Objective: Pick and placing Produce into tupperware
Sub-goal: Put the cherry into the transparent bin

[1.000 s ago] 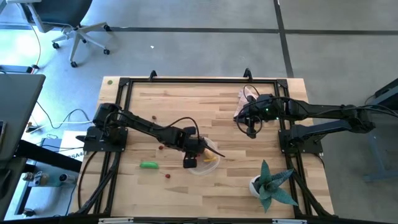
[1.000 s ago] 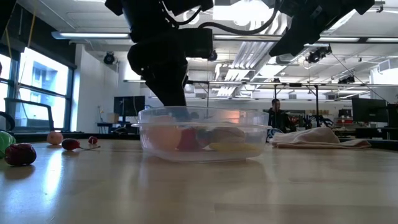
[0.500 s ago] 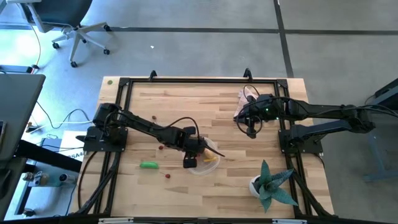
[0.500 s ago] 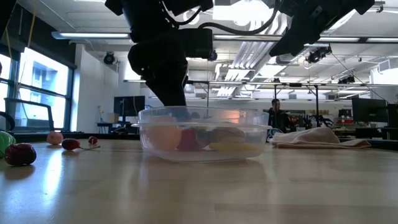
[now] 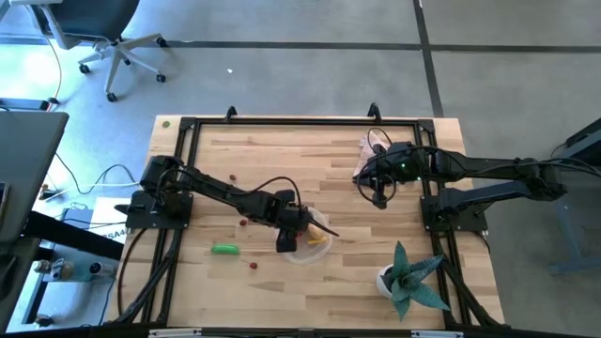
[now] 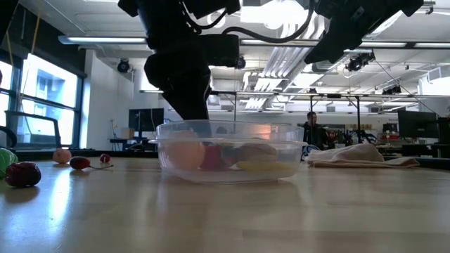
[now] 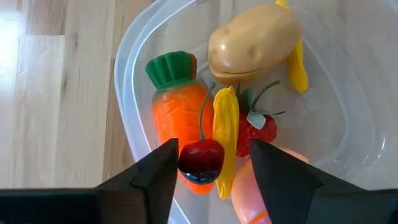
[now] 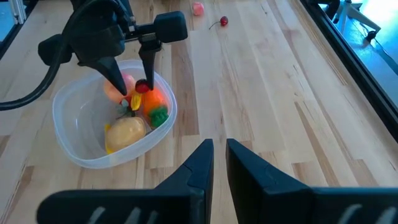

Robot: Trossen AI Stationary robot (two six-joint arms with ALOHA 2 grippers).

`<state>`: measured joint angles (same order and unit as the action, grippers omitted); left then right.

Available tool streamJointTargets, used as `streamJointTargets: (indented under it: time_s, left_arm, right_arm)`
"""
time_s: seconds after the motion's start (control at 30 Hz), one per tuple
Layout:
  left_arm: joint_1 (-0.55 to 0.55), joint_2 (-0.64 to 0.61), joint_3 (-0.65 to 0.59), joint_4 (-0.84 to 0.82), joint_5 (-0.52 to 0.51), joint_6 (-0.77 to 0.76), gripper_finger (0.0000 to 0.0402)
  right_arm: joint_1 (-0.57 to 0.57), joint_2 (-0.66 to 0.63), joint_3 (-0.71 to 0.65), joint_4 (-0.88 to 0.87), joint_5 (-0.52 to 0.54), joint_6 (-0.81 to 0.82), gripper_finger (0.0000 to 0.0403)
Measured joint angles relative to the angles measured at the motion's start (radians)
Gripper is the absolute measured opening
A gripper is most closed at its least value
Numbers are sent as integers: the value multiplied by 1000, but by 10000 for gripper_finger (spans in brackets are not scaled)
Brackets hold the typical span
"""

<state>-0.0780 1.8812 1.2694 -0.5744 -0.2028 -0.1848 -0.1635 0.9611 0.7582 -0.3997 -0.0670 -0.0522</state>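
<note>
The tupperware [image 7: 134, 93] sits near the front middle of the bench [image 5: 282, 160] and already holds an orange carrot [image 7: 174, 112], a tan potato-like piece [image 7: 252, 37], yellow sticks [image 7: 225, 124], a strawberry [image 7: 258, 127] and a pink piece [image 7: 249, 193]. The left gripper [image 7: 211, 163] hangs over it with jaws partly open, a dark red cherry [image 7: 200, 160] sitting between them but, as far as can be judged, not clamped. Left to do are the green pod [image 5: 224, 249] and small red berries [image 5: 253, 265] lying loose outside the container, while the right gripper [image 8: 214, 163] waits well apart near the pink cloth [image 5: 368, 146], jaws nearly closed on nothing.
</note>
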Motion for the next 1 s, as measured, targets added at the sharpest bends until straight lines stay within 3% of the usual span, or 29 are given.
streamJointTargets:
  time_s: [0.2, 0.6, 0.83, 1.0]
  left_arm:
    - [-1, 0, 0, -1, 0, 5, 198]
    - [-1, 0, 36, -64, 34, 2, 147]
    - [-17, 0, 107, -151, -7, 20, 140]
    - [-30, 0, 190, -319, -37, -26, 140]
  right_arm:
    - [0, 0, 0, 0, 0, 0, 32]
    - [0, 0, 0, 0, 0, 0, 32]
    - [0, 0, 0, 0, 0, 0, 32]
    - [0, 0, 0, 0, 0, 0, 32]
